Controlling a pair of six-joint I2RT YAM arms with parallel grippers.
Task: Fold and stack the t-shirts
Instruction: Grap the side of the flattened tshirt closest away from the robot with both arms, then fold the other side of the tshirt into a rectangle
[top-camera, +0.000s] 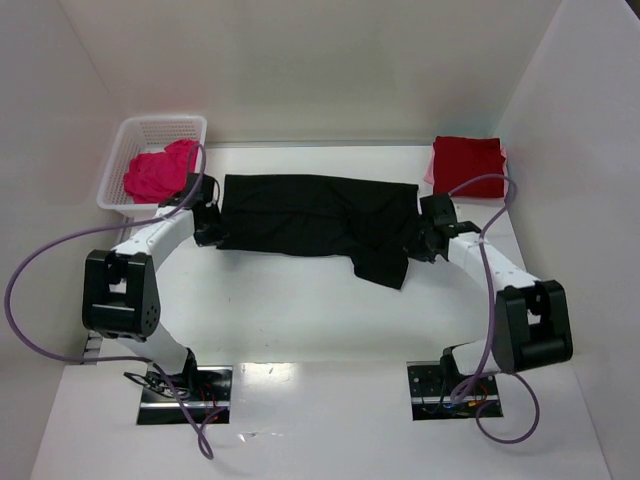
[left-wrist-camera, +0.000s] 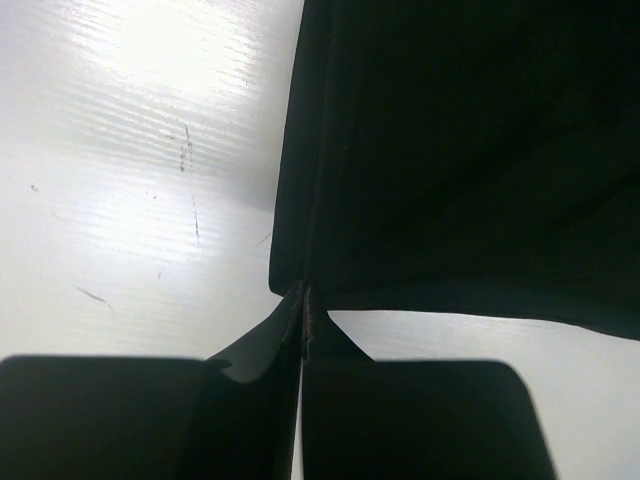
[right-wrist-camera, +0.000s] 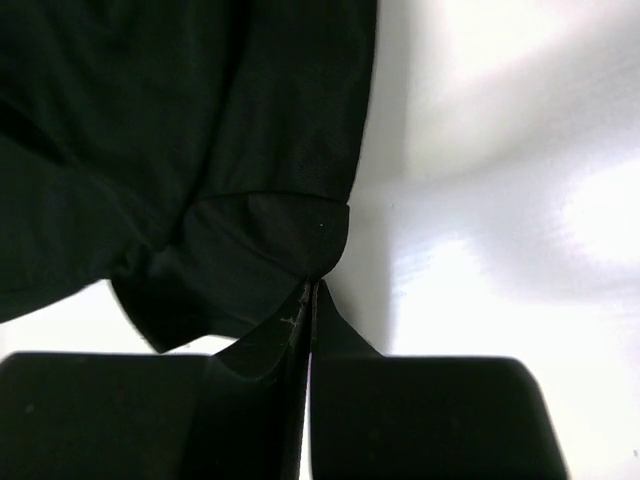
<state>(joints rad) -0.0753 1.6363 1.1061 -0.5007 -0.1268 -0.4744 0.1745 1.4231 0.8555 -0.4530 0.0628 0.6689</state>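
The black t-shirt (top-camera: 315, 222) lies stretched across the middle of the table, folded into a wide band, with one sleeve hanging toward the near right. My left gripper (top-camera: 212, 232) is shut on its left corner; the left wrist view shows the jaws (left-wrist-camera: 304, 292) pinching the cloth edge (left-wrist-camera: 470, 160). My right gripper (top-camera: 420, 246) is shut on its right corner; the right wrist view shows the jaws (right-wrist-camera: 312, 285) pinching the cloth (right-wrist-camera: 180, 150). The dark red t-shirt (top-camera: 468, 165) lies folded at the back right. The magenta-pink t-shirt (top-camera: 158, 172) is crumpled in the basket.
A white mesh basket (top-camera: 160, 126) stands at the back left, just behind my left arm. White walls enclose the table on the left, back and right. Purple cables loop from both arms over the table sides.
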